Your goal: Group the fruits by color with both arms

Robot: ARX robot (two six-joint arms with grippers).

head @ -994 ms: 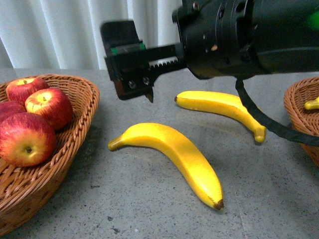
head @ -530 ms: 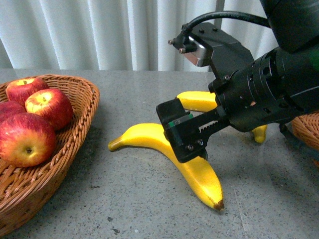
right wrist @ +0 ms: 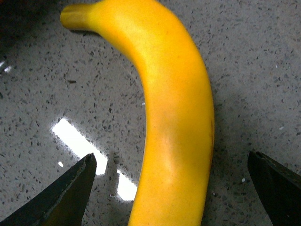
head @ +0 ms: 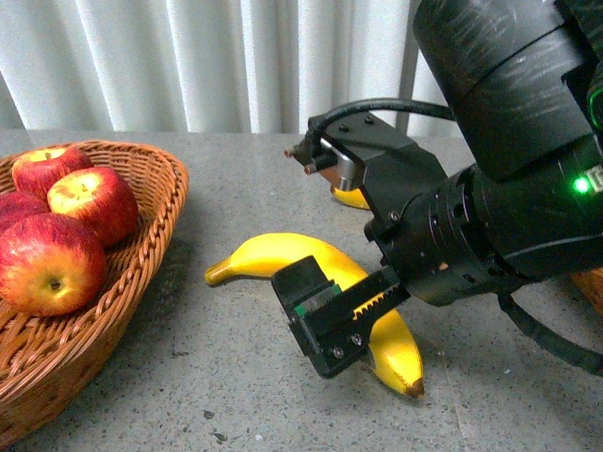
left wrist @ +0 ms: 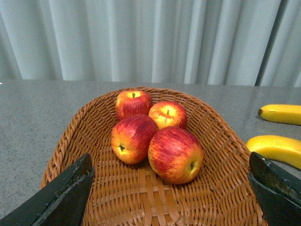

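Note:
Several red apples (left wrist: 175, 153) lie in the wicker basket (left wrist: 221, 141) on the left, also seen in the front view as apples (head: 49, 262). My left gripper (left wrist: 171, 188) hovers open over that basket's near part, holding nothing. One yellow banana (head: 268, 256) lies on the grey table. My right gripper (head: 358, 330) is low over its thicker half, open, one finger on each side of the banana (right wrist: 174, 117) without touching. A second banana (head: 349, 198) lies behind, mostly hidden by the right arm.
The apple basket (head: 141, 235) fills the table's left side. A sliver of another wicker basket (head: 592, 282) shows at the right edge behind the arm. White curtains hang behind the table. Both bananas (left wrist: 277, 148) lie just right of the apple basket.
My right gripper has come down from high above the table and forward to the near banana, ending low with its open fingers astride it. The fruits have not moved.

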